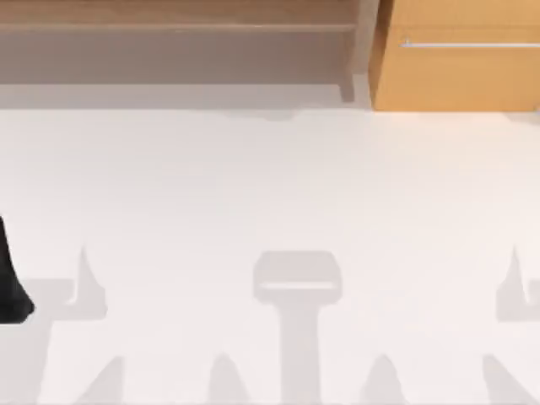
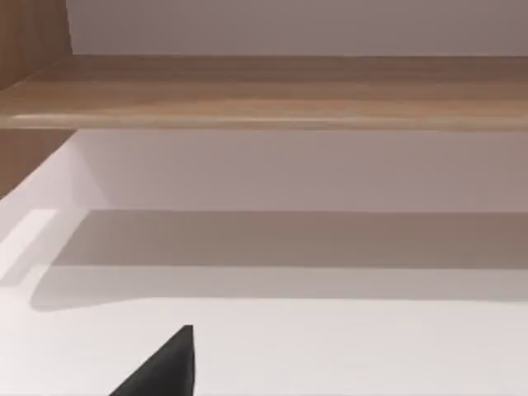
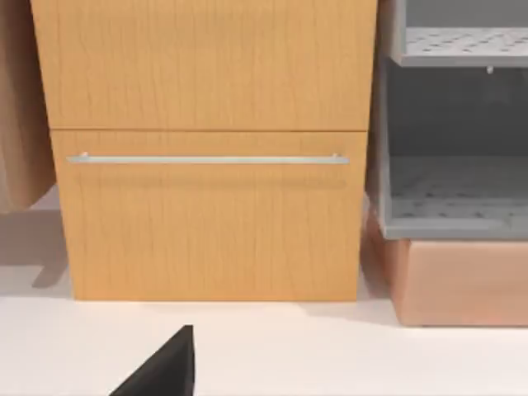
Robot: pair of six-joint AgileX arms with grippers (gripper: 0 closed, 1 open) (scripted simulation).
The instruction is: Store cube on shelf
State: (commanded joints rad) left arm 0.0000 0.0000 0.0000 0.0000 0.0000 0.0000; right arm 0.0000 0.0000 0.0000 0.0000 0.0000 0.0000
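Top view has the shelf [image 1: 177, 42] along the table's [image 1: 270, 194] far edge, left of the cabinet [image 1: 456, 59]; what may be the left arm [image 1: 10, 283] sits at the left edge, its claw's state untellable.

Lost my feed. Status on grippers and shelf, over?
Left arm parked at table's left edge. Shelf at back left, board bare. Drawer cabinet beside it, shut.
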